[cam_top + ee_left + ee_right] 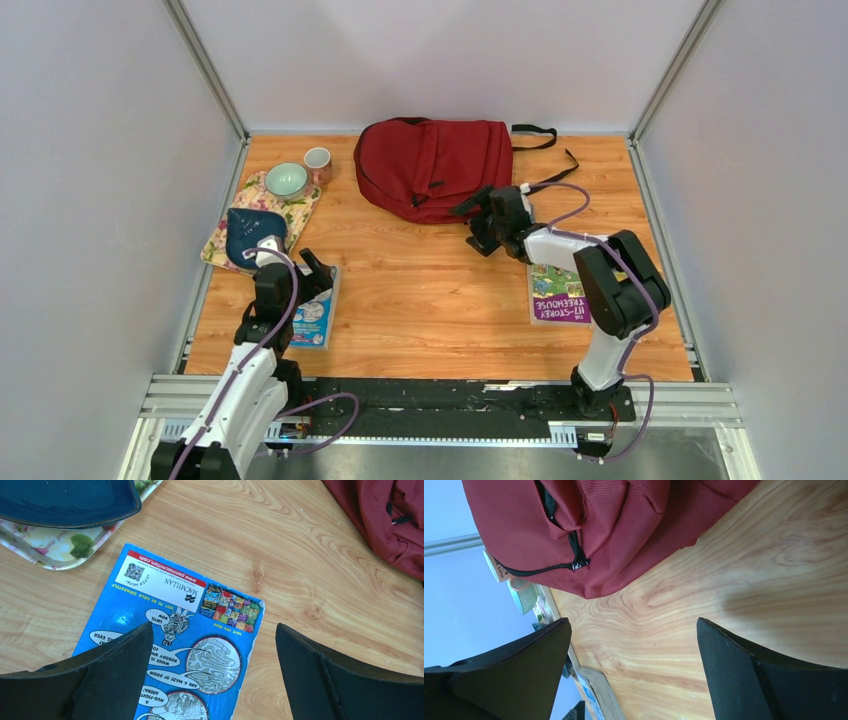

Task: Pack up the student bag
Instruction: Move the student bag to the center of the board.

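The student bag [430, 165] is a dark red backpack with black straps and zippers, lying flat at the back middle of the table. In the right wrist view the bag [599, 525] fills the upper left, zipper shut. My right gripper [472, 228] hovers open just in front of the bag's right corner, with only bare wood between its fingers [634, 650]. My left gripper [295, 262] stands open over a blue picture book [315, 312] at the left. In the left wrist view the blue picture book [185, 650] lies flat under the gripper [215, 645], not held.
A purple book [560, 295] lies on the table under the right arm. A floral tray [300, 212] at the far left carries a dark blue dish [250, 232] and a green bowl [287, 180]; a cup [318, 160] stands beside it. Walls close in three sides.
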